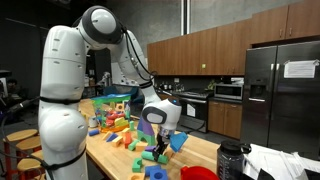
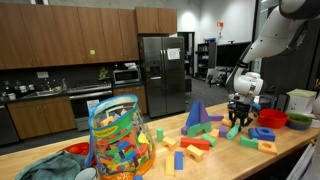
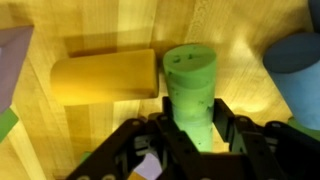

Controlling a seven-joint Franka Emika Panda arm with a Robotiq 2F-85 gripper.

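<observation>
- Tool (image 3: pixel 195 115) is straddling a green cylinder (image 3: pixel 190 80), one finger on each side and the pads at or almost at its flanks. I can't tell whether it is clamped or only bracketing.
- Key relation: in the wrist view the cylinder sits dead centre between the fingers. Its long axis runs up the picture, away from the wrist and crosswise to the closing line, so the fingers meet its curved sides, not its ends.
- The round end with two small dimples faces the far side. The near end is hidden between the fingers.
- The cylinder is on the wooden desk (image 3: pixel 120 25). It lies flat on its side, and it can be made out in both exterior views.
- Only one arm here. In both exterior views the tool (image 1: pixel 160 148) (image 2: pixel 236 128) points down, low over the desk among scattered blocks.
- A yellow block (image 3: pixel 105 77) has its long axis across the cylinder's. Its end is just beside the cylinder's left flank, possibly touching, and it crowds the finger on that side.
- A blue round piece (image 3: pixel 295 65) sits off to the right, apart from the cylinder.
- A purple piece (image 3: pixel 12 55) shows at the left edge, well apart.
- A red bowl (image 2: pixel 272 119) is near the tool in an exterior view.
- A bag of blocks (image 2: pixel 118 140) is well apart from it.
</observation>
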